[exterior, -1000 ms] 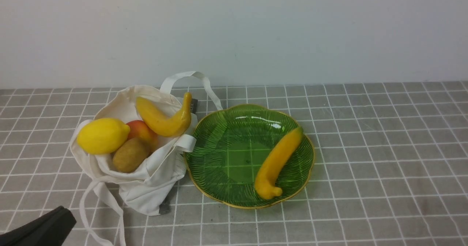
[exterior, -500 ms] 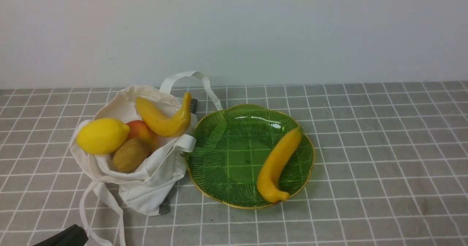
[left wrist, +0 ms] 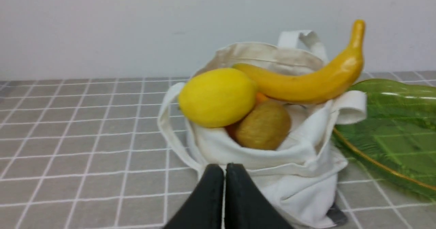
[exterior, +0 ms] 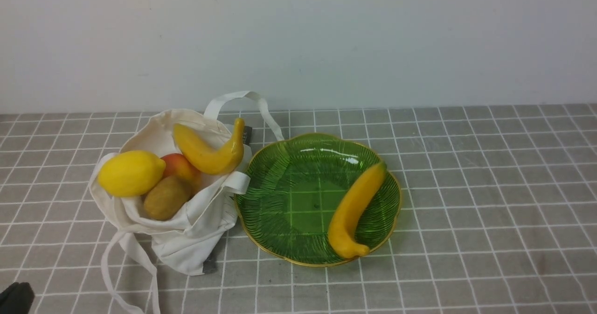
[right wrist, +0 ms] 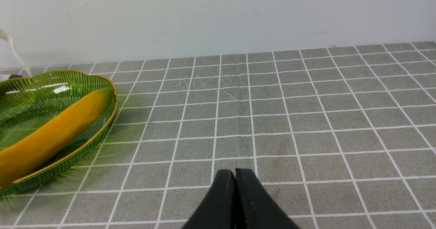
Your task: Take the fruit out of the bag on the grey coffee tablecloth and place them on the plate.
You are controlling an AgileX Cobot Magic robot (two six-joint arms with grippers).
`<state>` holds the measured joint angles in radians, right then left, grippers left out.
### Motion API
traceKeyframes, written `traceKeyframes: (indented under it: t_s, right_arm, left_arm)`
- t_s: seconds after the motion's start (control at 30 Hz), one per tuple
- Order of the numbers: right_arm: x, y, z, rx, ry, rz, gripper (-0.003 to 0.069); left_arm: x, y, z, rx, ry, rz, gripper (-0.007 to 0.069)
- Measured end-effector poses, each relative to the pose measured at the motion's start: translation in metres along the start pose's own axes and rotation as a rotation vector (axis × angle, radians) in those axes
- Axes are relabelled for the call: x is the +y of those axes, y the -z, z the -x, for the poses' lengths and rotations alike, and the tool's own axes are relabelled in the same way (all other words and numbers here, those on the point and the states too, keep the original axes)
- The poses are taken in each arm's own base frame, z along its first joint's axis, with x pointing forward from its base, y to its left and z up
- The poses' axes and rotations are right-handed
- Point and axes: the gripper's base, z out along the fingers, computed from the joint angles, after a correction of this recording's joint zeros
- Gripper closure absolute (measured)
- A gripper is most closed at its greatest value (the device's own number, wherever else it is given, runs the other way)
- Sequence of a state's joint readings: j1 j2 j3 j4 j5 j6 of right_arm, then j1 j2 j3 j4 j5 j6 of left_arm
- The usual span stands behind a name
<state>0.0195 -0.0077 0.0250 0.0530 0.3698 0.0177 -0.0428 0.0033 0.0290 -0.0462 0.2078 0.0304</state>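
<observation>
My L gripper (left wrist: 224, 167) is shut, tips together w/ nothing btwn them, near the bag (exterior: 196, 230); R gripper (right wrist: 235, 173) also has its tips together, empty, over the grey tablecloth (exterior: 485, 183). Bag's lying open on the cloth, left of the green plate (exterior: 303, 202), one strap (exterior: 133, 253) trailing toward me. In its mouth: lemon (exterior: 131, 173) on the left, red-orange fruit (exterior: 179, 165) in the mid, kiwi (exterior: 167, 198) in front of that, & a banana (exterior: 207, 155) on the right w/ its stem end up. Other banana (exterior: 354, 211) is on the plate, right side, stem end at the front rim.
</observation>
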Motion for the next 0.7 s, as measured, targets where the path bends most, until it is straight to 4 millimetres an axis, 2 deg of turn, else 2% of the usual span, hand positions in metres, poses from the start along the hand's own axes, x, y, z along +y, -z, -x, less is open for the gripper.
traceKeyframes:
  t_s: [0.23,0.7]
  right_arm:
    - [0.000,0.000,0.000,0.000,0.000,0.000,0.0673]
    - [0.000,0.000,0.000,0.000,0.000,0.000,0.0673]
  left_arm:
    - [0.001,0.002,-0.014,0.145,-0.019,0.018,0.0632]
    - [-0.001,0.002,-0.014,0.152,-0.032,-0.029,0.0632]
